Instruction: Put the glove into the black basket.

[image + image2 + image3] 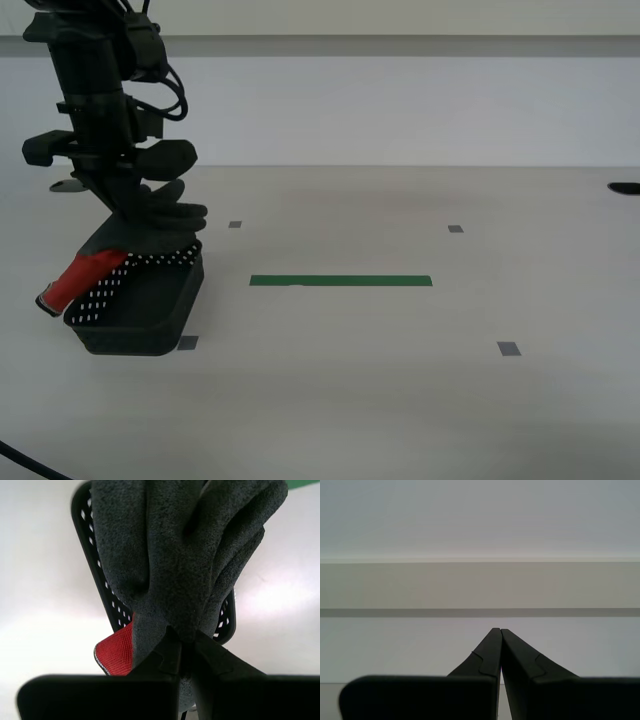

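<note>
Glove (pixel 185 565) pinched in 2nd gripper (pixel 181 640), over black basket (pixel 95 555).

My arm (pixel 100 110) in the exterior view is matt black all over, built of blocky segments with rounded housings, and black cables loop out at about 2 o'clock from its upper joint. My second claw (pixel 181 645) has two black tapered fingers (pixel 165 657) with a stepped notch moulded into each, rising from a wide black rounded body. My first claw (pixel 499 632) is the same: black, wedge-shaped, notched.
</note>
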